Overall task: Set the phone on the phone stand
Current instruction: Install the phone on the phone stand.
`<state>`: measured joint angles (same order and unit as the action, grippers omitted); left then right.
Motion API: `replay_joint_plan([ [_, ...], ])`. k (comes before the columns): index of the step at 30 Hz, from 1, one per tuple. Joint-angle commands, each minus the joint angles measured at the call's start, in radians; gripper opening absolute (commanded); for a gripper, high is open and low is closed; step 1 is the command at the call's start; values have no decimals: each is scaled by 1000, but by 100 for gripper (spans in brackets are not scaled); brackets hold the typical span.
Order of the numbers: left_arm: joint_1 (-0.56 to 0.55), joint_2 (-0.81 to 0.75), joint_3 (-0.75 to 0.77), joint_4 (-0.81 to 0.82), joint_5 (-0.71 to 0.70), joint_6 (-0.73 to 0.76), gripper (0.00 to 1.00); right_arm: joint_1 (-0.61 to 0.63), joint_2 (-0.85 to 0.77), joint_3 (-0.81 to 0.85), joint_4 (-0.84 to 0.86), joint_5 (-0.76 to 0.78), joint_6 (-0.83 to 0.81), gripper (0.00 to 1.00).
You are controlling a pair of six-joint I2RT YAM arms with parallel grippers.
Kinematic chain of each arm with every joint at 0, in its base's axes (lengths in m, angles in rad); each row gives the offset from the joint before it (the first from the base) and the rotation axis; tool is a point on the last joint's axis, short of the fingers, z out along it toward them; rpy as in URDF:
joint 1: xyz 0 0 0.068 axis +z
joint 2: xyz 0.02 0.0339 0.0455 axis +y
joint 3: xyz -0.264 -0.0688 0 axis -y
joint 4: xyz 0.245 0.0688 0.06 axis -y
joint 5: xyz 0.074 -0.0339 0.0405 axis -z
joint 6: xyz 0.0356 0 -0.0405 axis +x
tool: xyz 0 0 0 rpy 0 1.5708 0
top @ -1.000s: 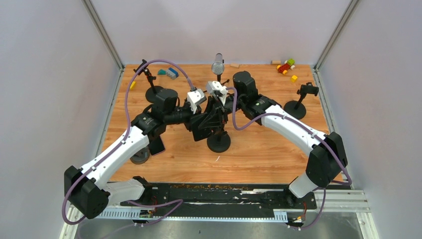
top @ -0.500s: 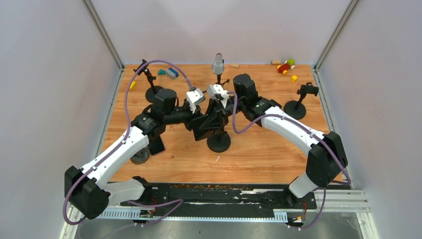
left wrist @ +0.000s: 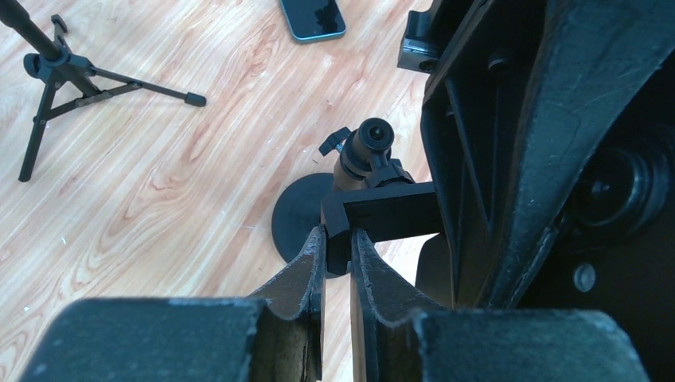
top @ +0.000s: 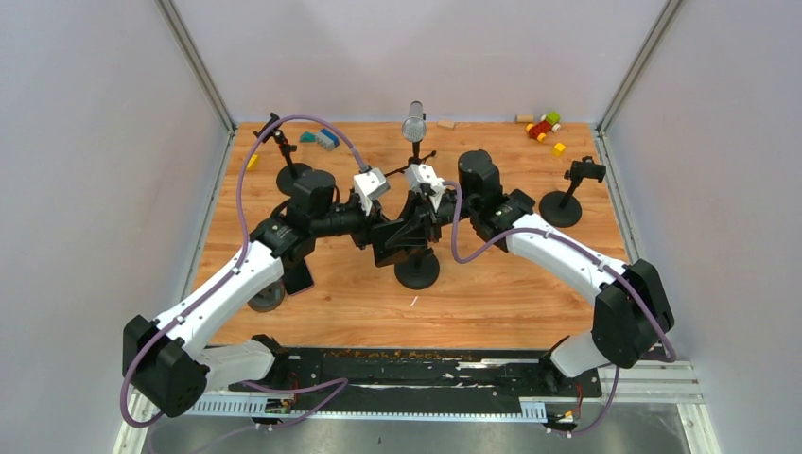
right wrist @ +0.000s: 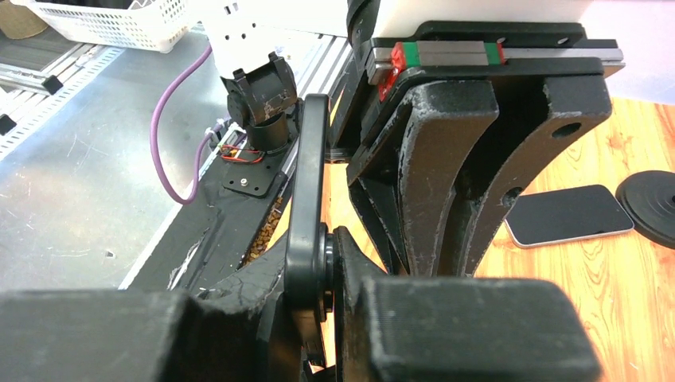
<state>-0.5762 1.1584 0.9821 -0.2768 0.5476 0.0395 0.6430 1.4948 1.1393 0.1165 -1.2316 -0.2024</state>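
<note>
Honestly, there's nothing to read here. I can't spot any lettering, brand, number or sign that's legible from where I'm standing. Any markings on the gear are too small or blurry to make out.

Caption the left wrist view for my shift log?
Left claw shut on the phone stand's clamp bar above its round base; the phone lies flat on the table beyond.
</note>
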Motion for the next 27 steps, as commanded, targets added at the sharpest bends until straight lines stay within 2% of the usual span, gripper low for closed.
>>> replay_joint_plan([
  [1,-1,-19,-25,19,2,-33,0,-16,-62,-27,152,22,67,0],
  [11,-2,-18,-51,58,-31,-73,0,-19,-128,-135,239,139,151,0],
  [27,-1,-11,-59,73,-62,-85,0,-40,-174,-247,378,228,278,0],
])
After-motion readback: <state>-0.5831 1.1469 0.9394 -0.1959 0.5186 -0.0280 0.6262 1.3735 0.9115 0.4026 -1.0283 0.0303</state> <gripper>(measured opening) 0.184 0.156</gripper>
